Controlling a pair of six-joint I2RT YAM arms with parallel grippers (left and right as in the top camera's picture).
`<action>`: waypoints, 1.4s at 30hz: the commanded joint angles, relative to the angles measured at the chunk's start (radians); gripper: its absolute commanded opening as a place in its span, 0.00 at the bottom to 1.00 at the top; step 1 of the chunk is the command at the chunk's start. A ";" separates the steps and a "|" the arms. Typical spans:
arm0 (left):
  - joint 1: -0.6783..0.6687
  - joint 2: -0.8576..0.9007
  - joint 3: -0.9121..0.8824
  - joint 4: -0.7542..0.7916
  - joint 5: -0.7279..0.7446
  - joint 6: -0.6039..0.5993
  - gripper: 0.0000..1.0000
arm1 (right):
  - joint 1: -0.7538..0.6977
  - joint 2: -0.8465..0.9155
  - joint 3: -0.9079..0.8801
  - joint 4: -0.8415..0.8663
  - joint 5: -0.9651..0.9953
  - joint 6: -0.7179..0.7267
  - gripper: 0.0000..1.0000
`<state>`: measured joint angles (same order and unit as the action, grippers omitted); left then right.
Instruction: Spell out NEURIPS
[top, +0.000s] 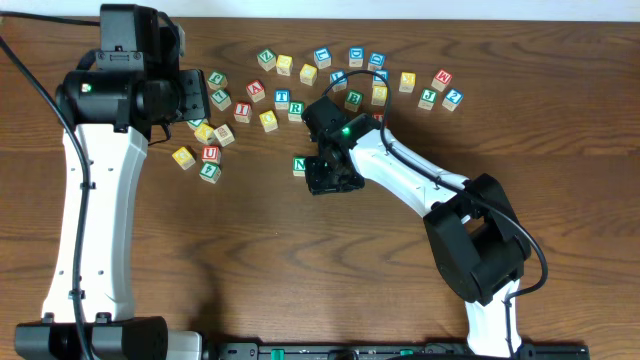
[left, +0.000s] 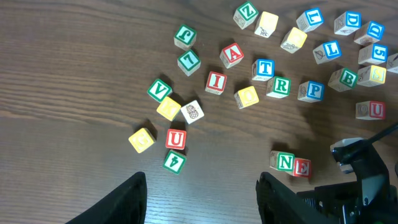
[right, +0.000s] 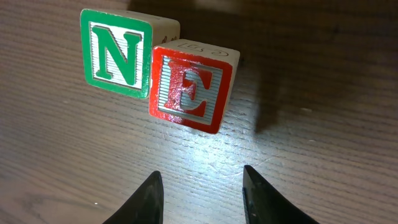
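Note:
The green N cube (right: 117, 53) and the red E cube (right: 189, 87) stand side by side, touching, with the E slightly turned. My right gripper (right: 202, 193) is open just in front of the E, with only bare wood between its fingers. From overhead the N cube (top: 299, 165) shows left of the right gripper (top: 322, 180), which hides the E. My left gripper (left: 202, 196) hangs open and high over the table. Below it lie a red U (left: 176, 139), a red I (left: 216, 81), a green R (left: 280, 86), a blue P (left: 314, 91) and a yellow cube (left: 142, 139).
Several other letter cubes lie scattered along the far side of the table (top: 560, 150), among them a T (left: 265, 68), an A (left: 232, 55), a V (left: 159, 90) and a B (left: 345, 78). The right arm (top: 410, 175) crosses the middle.

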<state>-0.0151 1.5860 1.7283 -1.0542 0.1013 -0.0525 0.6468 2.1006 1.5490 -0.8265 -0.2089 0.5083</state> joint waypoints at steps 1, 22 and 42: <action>-0.001 -0.003 0.005 -0.003 -0.009 -0.005 0.56 | 0.010 0.001 -0.011 0.000 0.012 0.011 0.35; -0.001 -0.003 0.005 -0.004 -0.009 -0.005 0.56 | 0.001 0.026 -0.011 0.034 0.074 0.046 0.30; -0.001 -0.003 0.005 -0.004 -0.009 -0.005 0.56 | 0.001 0.027 -0.011 0.071 0.106 0.056 0.29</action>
<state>-0.0151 1.5860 1.7283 -1.0542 0.1013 -0.0525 0.6464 2.1162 1.5471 -0.7628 -0.1184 0.5491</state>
